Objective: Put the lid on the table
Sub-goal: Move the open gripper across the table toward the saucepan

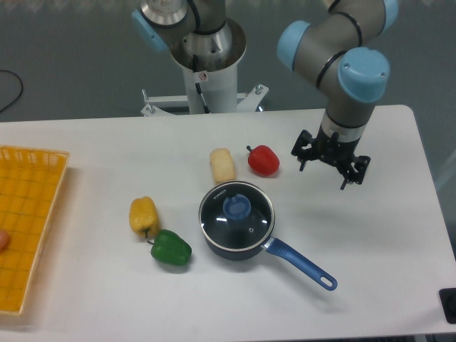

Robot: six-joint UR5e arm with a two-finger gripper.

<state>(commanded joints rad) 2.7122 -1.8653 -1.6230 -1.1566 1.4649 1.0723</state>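
The round glass lid [236, 214] with a metal rim and blue knob sits on the dark saucepan [242, 246], whose blue handle points to the lower right. The pan stands on the white table [370, 235] near its middle front. My gripper [330, 169] hangs above the table to the right and behind the pan, well apart from the lid. Its fingers [353, 173] are spread and hold nothing.
A red pepper [263, 160] and a pale bread roll [222, 165] lie just behind the pan. A yellow pepper [143, 216] and a green pepper [171, 248] lie to its left. A yellow mesh tray [28, 221] is at the far left edge.
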